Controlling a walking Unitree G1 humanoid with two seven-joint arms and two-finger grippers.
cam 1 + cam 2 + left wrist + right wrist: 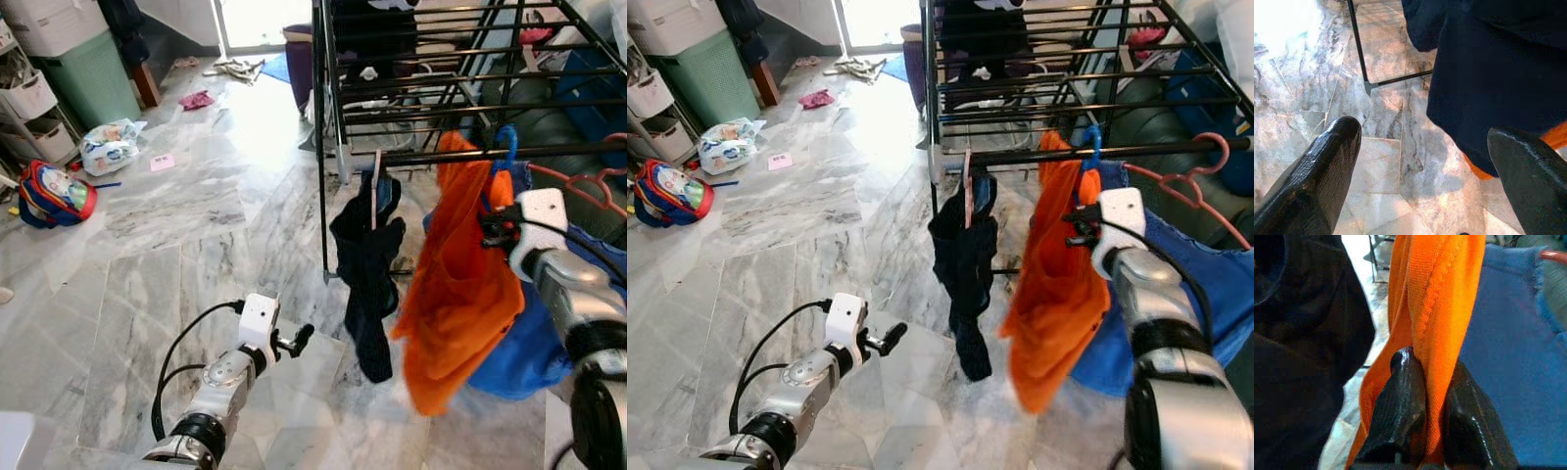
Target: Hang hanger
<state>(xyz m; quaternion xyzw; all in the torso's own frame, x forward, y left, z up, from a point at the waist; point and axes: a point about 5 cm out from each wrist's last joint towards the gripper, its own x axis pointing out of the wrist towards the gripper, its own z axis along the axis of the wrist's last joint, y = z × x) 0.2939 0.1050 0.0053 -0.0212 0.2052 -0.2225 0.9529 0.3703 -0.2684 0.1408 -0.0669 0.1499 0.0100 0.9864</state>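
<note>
The left gripper [294,343] hovers low over the marble floor [176,255], its fingers [1327,166] spread apart and holding nothing; just beyond it hangs a dark garment [367,264]. The right gripper [1425,396] is raised at the rack's front rail [549,152], its two fingers pinched tight on a fold of the orange garment [460,284]; that cloth is bright orange, ribbed along a stitched seam, and drapes from a blue hanger [506,147] whose hook sits over the rail. Three garments hang along the rail: dark, orange, and a blue one [534,343] behind the orange; a red hanger [588,186] also hangs there, so three hangers can be counted. The black rack [328,117] has several rungs behind; farther off on the floor lie a colourful bag [54,193], a white packet [110,145] whose print is too small to read, a pink rag [197,99], and a green bin [88,73].
</note>
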